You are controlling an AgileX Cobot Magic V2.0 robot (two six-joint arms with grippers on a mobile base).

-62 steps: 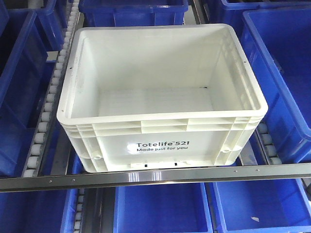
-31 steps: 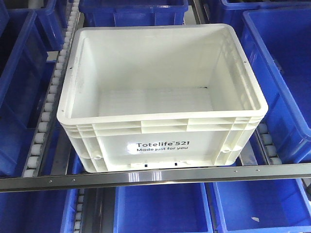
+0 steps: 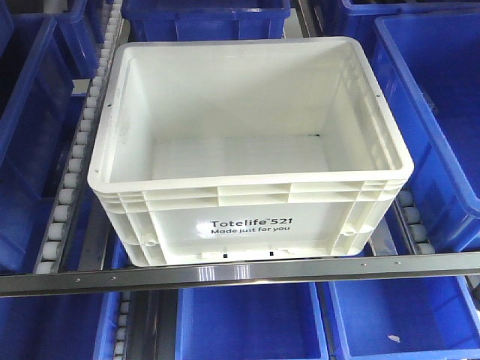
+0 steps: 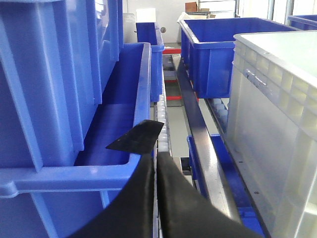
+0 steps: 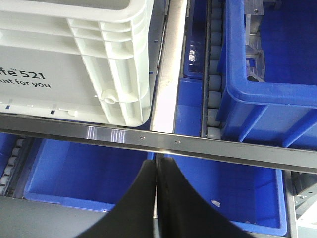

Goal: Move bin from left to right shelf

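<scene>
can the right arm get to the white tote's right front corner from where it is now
Probably yes. In the right wrist view the shut right gripper sits just below the metal shelf rail, and the white tote corner is above it with nothing between, though the rail must be cleared first.

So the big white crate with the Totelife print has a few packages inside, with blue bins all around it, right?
Not quite: the white crate is empty, as the front-facing view shows looking straight into it. It does carry the Totelife print, and blue bins do surround it.
</scene>
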